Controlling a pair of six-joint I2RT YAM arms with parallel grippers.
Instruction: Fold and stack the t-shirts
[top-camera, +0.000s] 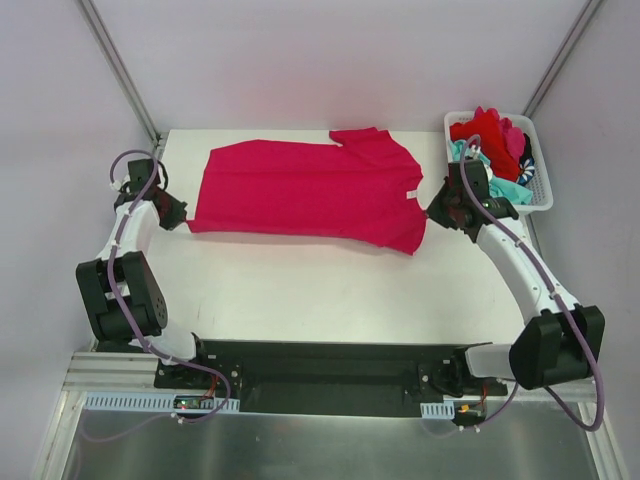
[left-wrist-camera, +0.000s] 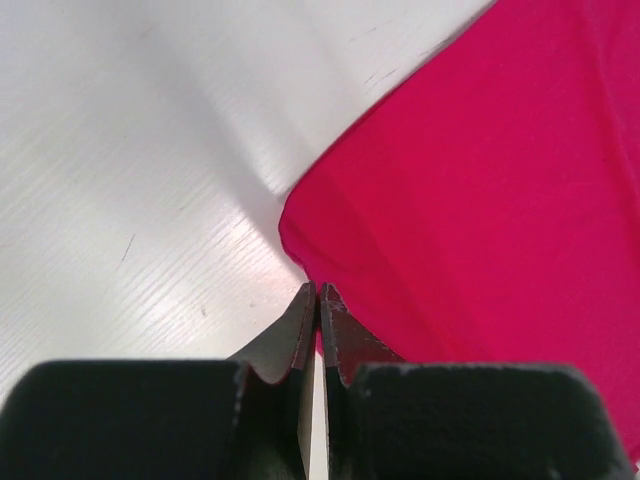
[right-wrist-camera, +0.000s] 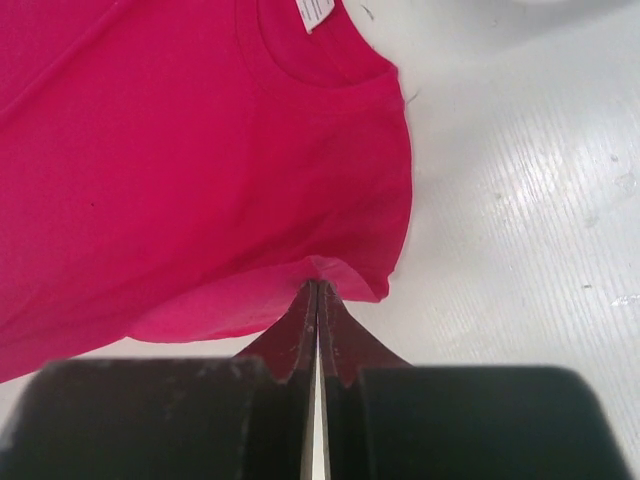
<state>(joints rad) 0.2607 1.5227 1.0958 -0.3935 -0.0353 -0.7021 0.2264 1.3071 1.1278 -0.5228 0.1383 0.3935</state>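
Note:
A large magenta-pink t-shirt (top-camera: 310, 190) lies spread across the far half of the white table (top-camera: 300, 290), collar to the right. My left gripper (top-camera: 183, 215) is shut on its near left hem corner; in the left wrist view the fingertips (left-wrist-camera: 317, 292) pinch the cloth edge (left-wrist-camera: 480, 180). My right gripper (top-camera: 432, 213) is shut on the shirt's near right edge by the shoulder; in the right wrist view its tips (right-wrist-camera: 318, 288) pinch a puckered fold of the shirt (right-wrist-camera: 200, 160). Red, teal and dark shirts (top-camera: 495, 140) are heaped in the basket.
A white slotted plastic basket (top-camera: 543, 190) stands at the table's far right corner, just behind my right arm. Bare white table lies between the shirt and the arm bases. Grey walls and metal posts close in the back and sides.

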